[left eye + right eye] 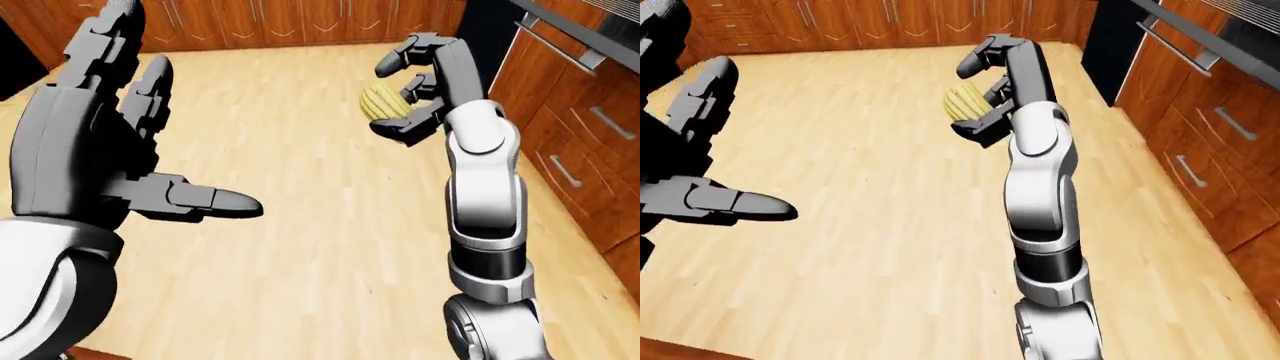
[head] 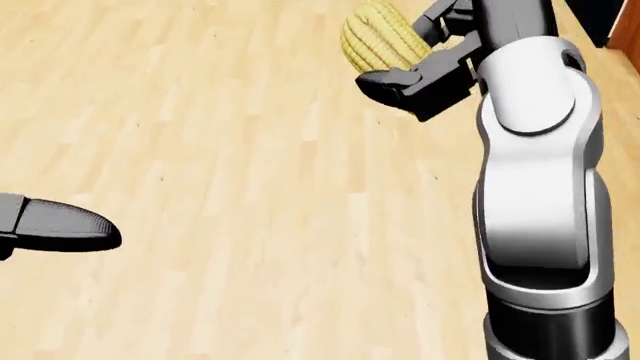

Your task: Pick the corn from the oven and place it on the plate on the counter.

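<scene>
A yellow ear of corn is held up over the wooden floor in my right hand, whose dark fingers curl round it from above and below. The head view shows the same corn at the top, with a finger under it. My left hand fills the left of the left-eye view, raised and open with fingers spread and nothing in it. Its thumb tip shows at the left edge of the head view. No plate and no counter top are in view.
Light wooden floor fills the middle of every view. Brown cabinet drawers with metal handles run down the right side, under a dark appliance with a bar handle. More cabinets line the top edge.
</scene>
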